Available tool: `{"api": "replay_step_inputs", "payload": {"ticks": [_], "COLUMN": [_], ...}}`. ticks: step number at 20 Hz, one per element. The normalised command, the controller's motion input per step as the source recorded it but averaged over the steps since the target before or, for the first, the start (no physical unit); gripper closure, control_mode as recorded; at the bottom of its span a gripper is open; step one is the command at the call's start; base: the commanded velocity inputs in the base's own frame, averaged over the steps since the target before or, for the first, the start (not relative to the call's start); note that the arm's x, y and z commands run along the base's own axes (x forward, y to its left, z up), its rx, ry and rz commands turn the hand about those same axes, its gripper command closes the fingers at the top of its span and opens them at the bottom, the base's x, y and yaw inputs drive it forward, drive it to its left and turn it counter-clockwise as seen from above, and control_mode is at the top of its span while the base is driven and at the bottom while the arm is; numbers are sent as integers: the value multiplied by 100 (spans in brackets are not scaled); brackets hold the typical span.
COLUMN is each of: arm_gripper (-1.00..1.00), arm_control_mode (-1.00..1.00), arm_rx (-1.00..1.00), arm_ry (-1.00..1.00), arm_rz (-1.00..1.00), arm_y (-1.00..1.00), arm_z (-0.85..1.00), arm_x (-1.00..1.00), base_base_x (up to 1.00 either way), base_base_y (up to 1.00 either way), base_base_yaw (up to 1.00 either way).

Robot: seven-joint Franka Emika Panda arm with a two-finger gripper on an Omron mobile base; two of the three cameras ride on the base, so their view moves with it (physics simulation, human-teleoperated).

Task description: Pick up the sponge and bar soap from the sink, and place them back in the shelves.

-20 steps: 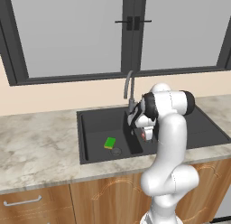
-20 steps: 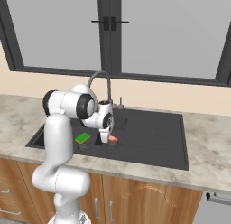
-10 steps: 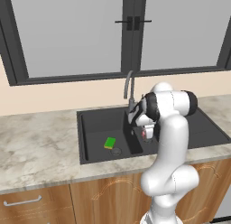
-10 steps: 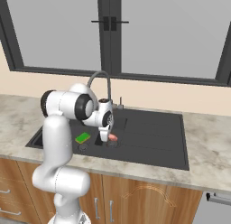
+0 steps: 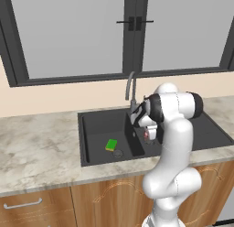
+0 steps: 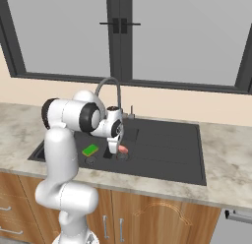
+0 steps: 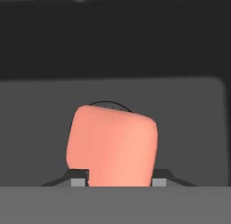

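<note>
You will find no brand, label or writing readable on anything here. Your arm rises from the base, bends over the counter edge (image 5: 41, 171) and reaches down into the black sink (image 6: 167, 154), the wrist turned so the hand points at the basin floor just in front of the grey faucet (image 6: 110, 88). The gripper (image 6: 119, 150) sits low in the right basin, and its jaws are drawn in narrow on the bar soap (image 7: 113, 144): in the hand view the pink bar stands between the two finger tips (image 7: 79, 181), one pressed against each of its sides, over a round drain whose rim peeks out behind its upper edge. From the right base view the bar soap shows as a small pink patch directly under the hand, near the basin floor; whether it touches the floor you cannot tell. The sponge (image 5: 111, 145) lies flat, green side up, in the left basin beside that basin's drain, apart from the gripper.
</note>
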Motion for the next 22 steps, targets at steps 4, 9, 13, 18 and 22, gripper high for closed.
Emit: {"api": "replay_step_inputs", "payload": {"ticks": [4, 9, 13, 18, 22], "arm_gripper": [100, 100, 100, 100, 100], "arm_control_mode": [-100, -100, -100, -100, -100], "arm_rx": [0, 0, 0, 0, 0], "arm_ry": [0, 0, 1, 1, 0], "arm_rz": [0, 0, 0, 0, 0], "arm_y": [0, 0, 0, 0, 0], "arm_z": [13, 22, 29, 26, 22], "arm_x": [-9, -11, -13, -13, -13], "base_base_x": [0, 0, 0, 0, 0], "base_base_y": [0, 0, 0, 0, 0], "base_base_yaw": [0, 0, 0, 0, 0]}}
